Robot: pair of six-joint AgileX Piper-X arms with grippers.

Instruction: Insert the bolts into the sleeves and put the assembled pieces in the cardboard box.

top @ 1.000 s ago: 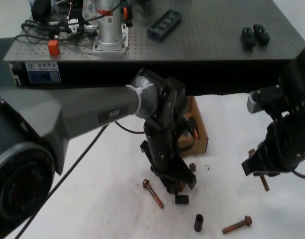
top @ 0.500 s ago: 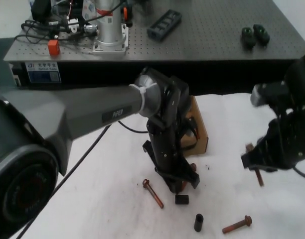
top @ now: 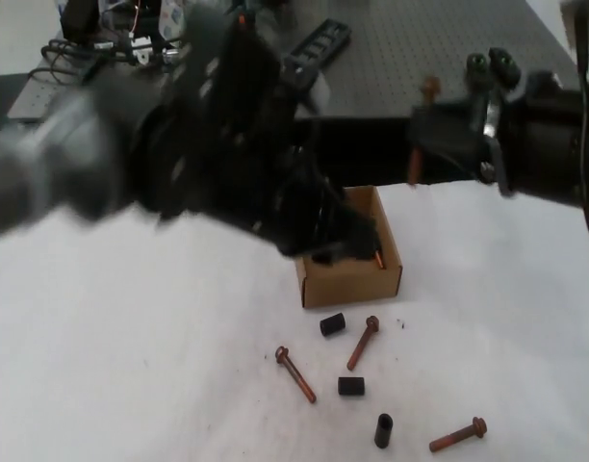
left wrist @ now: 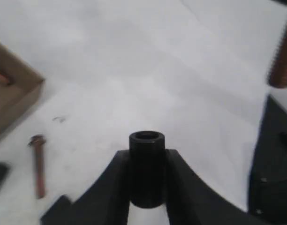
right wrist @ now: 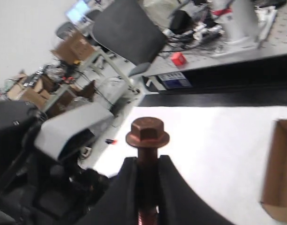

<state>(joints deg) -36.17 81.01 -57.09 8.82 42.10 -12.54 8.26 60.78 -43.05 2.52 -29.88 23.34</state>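
Above the white cloth [top: 131, 366] of the bench, a black sleeve [left wrist: 147, 176] is clamped between the fingers of the left gripper [left wrist: 147, 157], its open end showing. A copper bolt [right wrist: 147, 135] is gripped by its shank in the right gripper [right wrist: 147, 164], the head clear of the fingers. The cardboard box [top: 350, 279] is set on the cloth, with loose bolts [top: 296, 374] and loose sleeves [top: 350, 386] scattered just in front of it.

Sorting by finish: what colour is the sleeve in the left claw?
Black sleeve; clearest in left wrist view.
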